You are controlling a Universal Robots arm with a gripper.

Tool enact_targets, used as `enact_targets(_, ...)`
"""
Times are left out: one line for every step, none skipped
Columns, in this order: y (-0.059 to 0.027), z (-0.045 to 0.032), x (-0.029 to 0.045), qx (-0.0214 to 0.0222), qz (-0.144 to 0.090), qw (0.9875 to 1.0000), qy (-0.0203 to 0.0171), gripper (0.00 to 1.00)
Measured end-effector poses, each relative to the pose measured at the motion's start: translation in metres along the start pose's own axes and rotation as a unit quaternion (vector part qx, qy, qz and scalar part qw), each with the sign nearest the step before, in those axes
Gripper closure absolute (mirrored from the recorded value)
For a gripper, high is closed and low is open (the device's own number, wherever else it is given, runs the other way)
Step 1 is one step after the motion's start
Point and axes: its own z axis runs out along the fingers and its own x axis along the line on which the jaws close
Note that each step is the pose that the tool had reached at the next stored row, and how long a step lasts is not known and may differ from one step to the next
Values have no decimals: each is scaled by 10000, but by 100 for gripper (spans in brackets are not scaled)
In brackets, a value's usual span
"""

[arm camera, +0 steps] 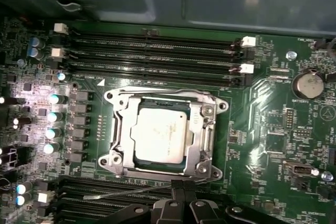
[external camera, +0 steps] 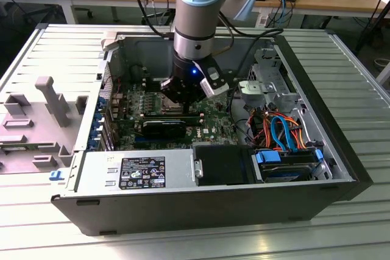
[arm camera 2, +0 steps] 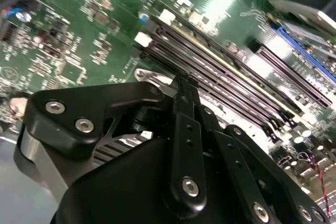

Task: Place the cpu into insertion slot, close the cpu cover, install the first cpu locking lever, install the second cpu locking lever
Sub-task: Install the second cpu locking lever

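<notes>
In the first wrist view the cpu (arm camera: 160,135), a square chip with a dull silver top, lies flat in the insertion slot (arm camera: 113,98) on the green board. The cpu cover (arm camera: 206,124), a metal frame with a window, lies down around the chip. A thin wire locking lever (arm camera: 131,191) runs along one side of the slot, and its end meets my fingertips. My gripper (arm camera: 182,186) sits at that edge of the slot with its black fingers (arm camera 2: 181,93) pressed together. In the exterior view the gripper (external camera: 180,98) is low inside the computer case, over the board.
Long black memory slots (arm camera: 157,59) flank the socket on two sides. A row of capacitors (arm camera: 52,124) and a coin battery (arm camera: 307,84) stand nearby. The case holds a power supply (external camera: 140,172), a black card (external camera: 163,129), coloured cables (external camera: 283,132) and a drive cage (external camera: 268,83).
</notes>
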Motion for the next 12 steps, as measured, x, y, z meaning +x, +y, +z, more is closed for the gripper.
enact_targets(-3,5,40,-11,-1,10000,-1,89)
enact_targets(-6,7,66,-19,-1,10000,-3,89)
enact_targets(-10,9,87,-26,-2,10000,-4,89)
enact_targets(-15,10,120,-36,-2,10000,-6,89)
enact_targets(-18,12,139,-44,-2,10000,-7,89)
enact_targets(-20,13,165,-56,-3,10000,-9,89)
enact_targets(-22,14,185,-66,-3,10000,-10,89)
enact_targets(-23,15,207,-77,-4,10000,-12,89)
enact_targets(-24,16,227,-87,-4,10000,-13,89)
enact_targets(-25,18,265,-105,-6,9999,-17,89)
enact_targets(-25,20,300,-124,-6,9999,-20,89)
enact_targets(-25,21,322,-135,-7,9999,-22,89)
